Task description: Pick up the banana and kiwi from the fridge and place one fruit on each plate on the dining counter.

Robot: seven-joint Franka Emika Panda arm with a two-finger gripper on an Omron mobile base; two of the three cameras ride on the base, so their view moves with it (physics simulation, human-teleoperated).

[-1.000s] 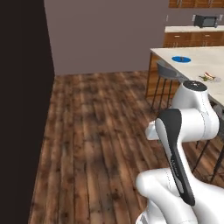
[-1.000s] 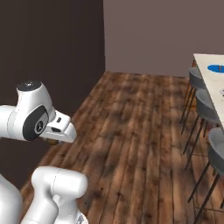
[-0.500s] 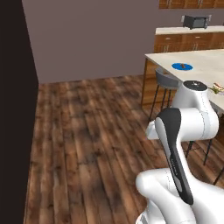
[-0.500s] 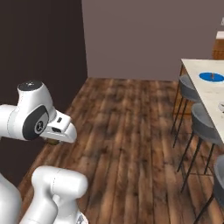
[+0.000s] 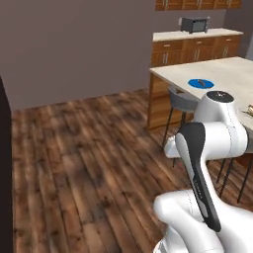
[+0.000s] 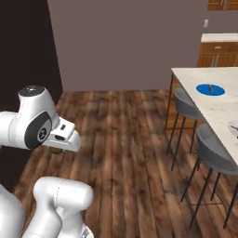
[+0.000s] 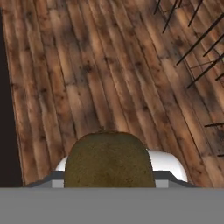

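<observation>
The kiwi [image 7: 108, 158], brown and oval, fills the bottom of the hand view and sits between the jaws of my gripper [image 6: 57, 148], which is shut on it above the wooden floor. In the right base view the kiwi [image 6: 55, 150] shows as a brown patch under the hand. The dining counter [image 5: 228, 74] stands ahead to the right. On it lies the blue plate [image 5: 200, 83] with a small dark mark on top. The blue plate [image 6: 210, 89] also shows in the right base view. A pale plate edge [image 6: 233, 128] peeks in at the far right. The fridge and banana are out of view.
Grey stools [image 6: 187, 105] on thin black legs line the counter's near side. A tall dark panel [image 6: 23, 74] stands on the left. Wooden cabinets with a microwave [image 5: 193, 23] sit against the back wall. Wooden floor [image 5: 89, 148] lies between.
The whole picture has shifted: the base has turned, so the dining counter and blue plate stand nearer the middle. The kiwi stays in the gripper.
</observation>
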